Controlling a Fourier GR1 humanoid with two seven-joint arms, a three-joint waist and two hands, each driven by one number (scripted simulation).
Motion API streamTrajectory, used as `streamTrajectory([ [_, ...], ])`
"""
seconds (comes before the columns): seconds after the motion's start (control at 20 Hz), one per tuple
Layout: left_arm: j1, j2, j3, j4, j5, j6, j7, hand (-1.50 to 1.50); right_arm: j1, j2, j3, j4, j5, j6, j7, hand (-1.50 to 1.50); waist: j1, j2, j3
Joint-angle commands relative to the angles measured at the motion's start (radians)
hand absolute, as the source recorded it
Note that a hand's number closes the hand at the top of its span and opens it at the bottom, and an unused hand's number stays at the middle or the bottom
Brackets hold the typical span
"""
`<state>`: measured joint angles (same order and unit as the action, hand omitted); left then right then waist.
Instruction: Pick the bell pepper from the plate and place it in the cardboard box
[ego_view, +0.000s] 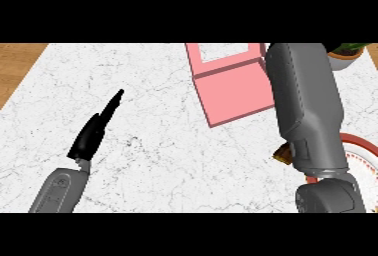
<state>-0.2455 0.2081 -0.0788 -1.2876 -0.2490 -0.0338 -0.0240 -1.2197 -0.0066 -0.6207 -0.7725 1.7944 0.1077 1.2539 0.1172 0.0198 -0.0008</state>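
Observation:
A pink box (236, 95) lies open at the counter's back, its shallow tray toward me and its windowed lid at the top edge. A white plate with a red rim (363, 149) sits at the right edge, mostly hidden by my right forearm (306, 110). That forearm runs from the lower right up past the box's right side and out of the top of the view, so the right hand does not show. A small brown-orange thing (281, 154) peeks out left of the forearm beside the plate; I cannot tell if it is the bell pepper. My left hand (94, 131) rests closed at the left, fingers straight.
A potted plant in a white pot (347, 54) stands at the back right corner. The white marble counter (155, 150) ends at a wooden strip (18, 60) on the far left.

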Motion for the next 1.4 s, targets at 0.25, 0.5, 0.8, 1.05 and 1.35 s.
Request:
streamTrajectory([
  [0.25,-0.007,0.003,0.009,0.016,0.004,-0.007,-0.001,0.0,0.018,0.006,0.123,-0.026,-0.028,-0.43,0.118,-1.5,-0.004,-0.002,0.0],
  [0.5,-0.011,-0.009,-0.001,0.014,-0.011,0.01,0.006,0.0,0.053,0.006,0.167,-0.099,-0.024,-0.599,0.116,-1.5,-0.004,-0.004,0.001],
  [0.8,0.027,-0.01,0.007,0.022,-0.007,0.017,-0.031,0.0,0.11,0.006,0.159,-0.218,-0.015,-0.787,0.119,-1.5,-0.02,-0.005,0.0],
  [1.05,0.025,0.041,0.051,0.01,0.019,-0.011,-0.009,0.0,0.245,0.006,0.232,-0.308,0.029,-0.929,0.109,-1.5,-0.033,-0.019,0.0],
  [1.35,0.05,0.025,0.045,0.018,0.017,-0.001,-0.018,0.0,0.419,0.006,0.314,-0.427,0.074,-1.026,0.134,-1.5,-0.059,-0.023,0.0],
])
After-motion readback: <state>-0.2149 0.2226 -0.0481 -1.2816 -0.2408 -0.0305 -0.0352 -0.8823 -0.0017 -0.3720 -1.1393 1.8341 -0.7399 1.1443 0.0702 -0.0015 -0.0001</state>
